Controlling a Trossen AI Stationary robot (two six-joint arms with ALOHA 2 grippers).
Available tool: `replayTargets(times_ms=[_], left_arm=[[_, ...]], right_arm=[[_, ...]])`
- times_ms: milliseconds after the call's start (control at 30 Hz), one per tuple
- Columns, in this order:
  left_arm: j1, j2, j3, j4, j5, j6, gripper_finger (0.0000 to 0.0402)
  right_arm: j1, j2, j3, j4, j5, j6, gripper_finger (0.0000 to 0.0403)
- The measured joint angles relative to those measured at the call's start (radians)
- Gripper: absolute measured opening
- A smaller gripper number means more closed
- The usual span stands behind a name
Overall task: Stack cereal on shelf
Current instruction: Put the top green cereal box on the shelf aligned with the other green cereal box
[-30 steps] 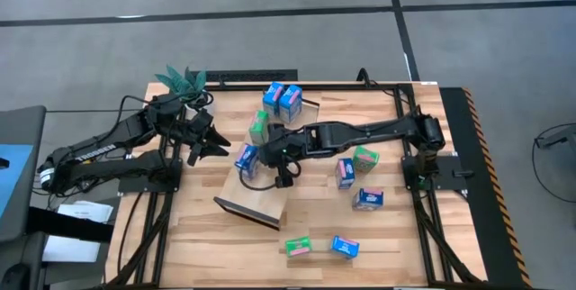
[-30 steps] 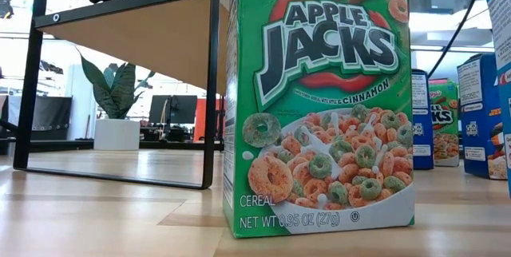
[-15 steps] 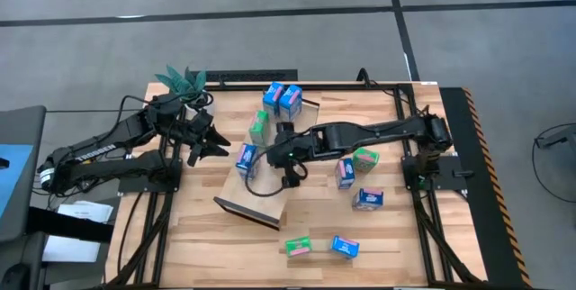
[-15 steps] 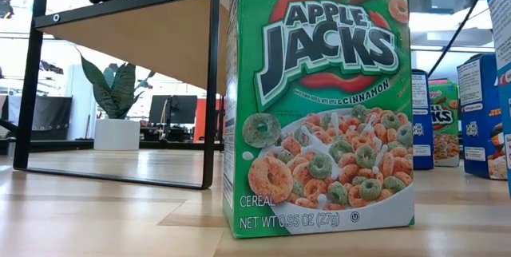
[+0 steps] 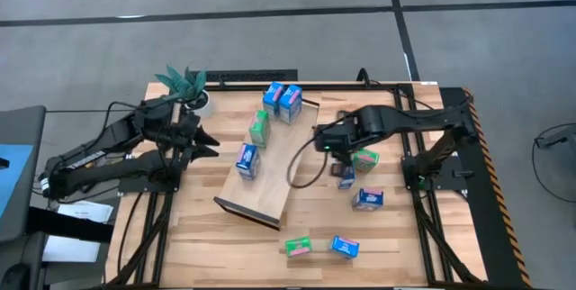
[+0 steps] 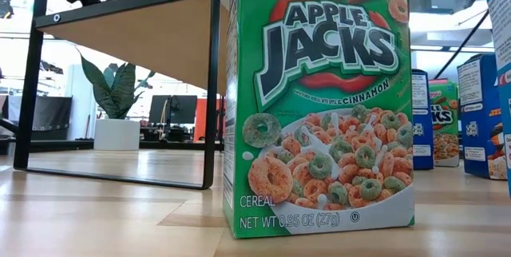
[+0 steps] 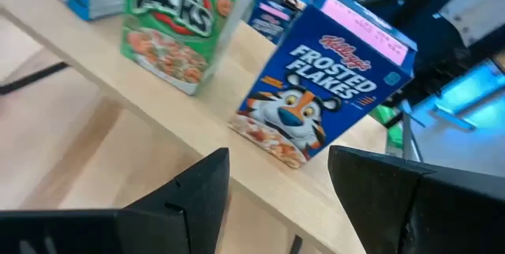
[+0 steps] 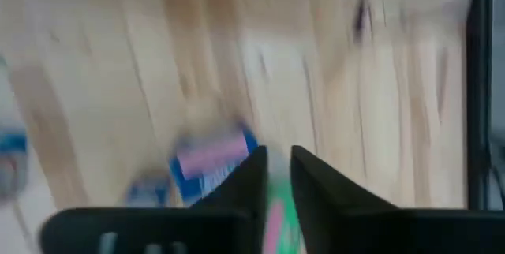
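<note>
The shelf (image 5: 270,177) is a light-wood board with dark end pieces, lying slantwise on the table. Four cartons stand on it: a blue one (image 5: 247,159), a green one (image 5: 259,126) and two blue ones (image 5: 282,99). Loose cartons rest on the table to its right: green (image 5: 364,157), blue (image 5: 346,175), blue (image 5: 369,198). My right gripper (image 5: 337,146) hovers shut over these, touching nothing (image 8: 276,177). My left gripper (image 5: 202,137) is open beside the shelf's left edge, facing a blue Frosted Flakes carton (image 7: 323,88) and a green one (image 7: 185,17).
Near the table's front edge lie a green carton (image 5: 299,246) and a blue one (image 5: 344,246). The low view is filled by a green Apple Jacks carton (image 6: 319,105), with the shelf's dark leg (image 6: 211,81) to its left. A potted plant (image 5: 184,83) stands at the far left corner.
My right gripper has pulled away from the blue carton on the shelf and swung toward the table's right, ending over the loose cartons. The carton has stayed standing on the board. My left gripper has drawn back slightly toward the table's left.
</note>
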Motion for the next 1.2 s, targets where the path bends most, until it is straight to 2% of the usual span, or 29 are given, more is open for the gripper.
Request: replayTargets(times_ms=[67, 233, 333, 533, 667, 867, 967, 1200], left_arm=[[0.0, -0.014, 0.0, -0.002, -0.027, -0.007, 0.0206], [0.0, -0.027, 0.0, -0.003, -0.068, -0.02, 0.0206], [0.0, -0.027, 0.0, -0.003, -0.066, -0.034, 0.0206], [0.0, -0.027, 0.0, -0.001, -0.076, -0.035, 0.0206], [0.0, -0.026, 0.0, 0.006, -0.1, -0.037, 0.0206], [0.0, -0.026, 0.0, 0.031, -0.121, -0.062, 0.0206], [0.0, -0.026, 0.0, 0.033, -0.124, -0.071, 0.0206], [0.0, -0.026, 0.0, 0.033, -0.138, -0.071, 0.0206]], right_arm=[[0.001, -0.006, 0.0, -0.082, 0.014, 0.069, 0.0122], [0.01, -0.065, -0.05, -0.057, 0.06, 0.14, 0.022], [0.009, -0.126, -0.142, -0.075, 0.061, 0.184, 0.026], [0.023, -0.293, -0.348, 0.004, 0.075, 0.301, 0.0273], [0.036, -0.351, -0.472, 0.099, 0.075, 0.313, 0.0274], [0.017, -0.36, -0.579, 0.15, 0.053, 0.31, 0.0281], [0.002, -0.36, -0.609, 0.174, 0.0, 0.273, 0.0297], [-0.036, -0.36, -0.679, 0.21, -0.001, 0.227, 0.0332]])
